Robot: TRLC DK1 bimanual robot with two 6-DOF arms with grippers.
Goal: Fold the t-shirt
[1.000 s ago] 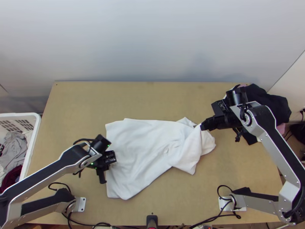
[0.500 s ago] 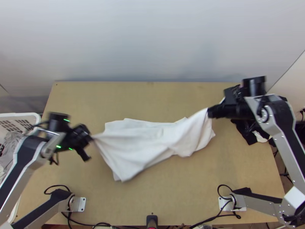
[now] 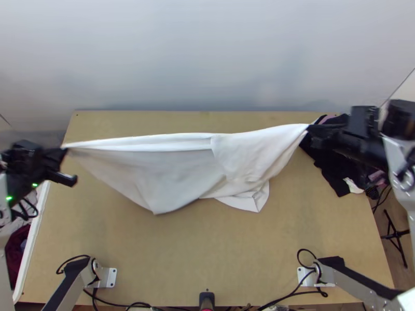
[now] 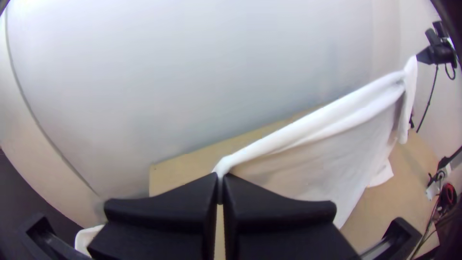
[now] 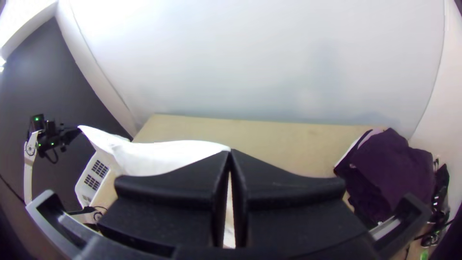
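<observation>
The white t-shirt [image 3: 176, 171] is stretched between both grippers, its upper edge taut and its lower part hanging in folds. At the left, my left gripper [image 3: 64, 150] holds one end; in the left wrist view the left gripper [image 4: 220, 185] is shut on the white cloth [image 4: 308, 159]. My right gripper [image 3: 310, 129] holds the opposite end at the right. From the right wrist view, the right gripper [image 5: 230, 159] is shut on the cloth [image 5: 159, 156], which runs from its fingertips toward the other arm.
Dark clothes [image 3: 337, 166] lie in a pile at the table's right back corner. A white basket [image 3: 37, 228] with laundry stands off the left edge. The wooden table [image 3: 207, 249] lies bare in front of the cloth. A pale wall [image 3: 207, 57] rises behind.
Both grippers have moved apart and up the picture, the left now clamped on the shirt's left end. The shirt has gone from lying on the table to being pulled taut between them.
</observation>
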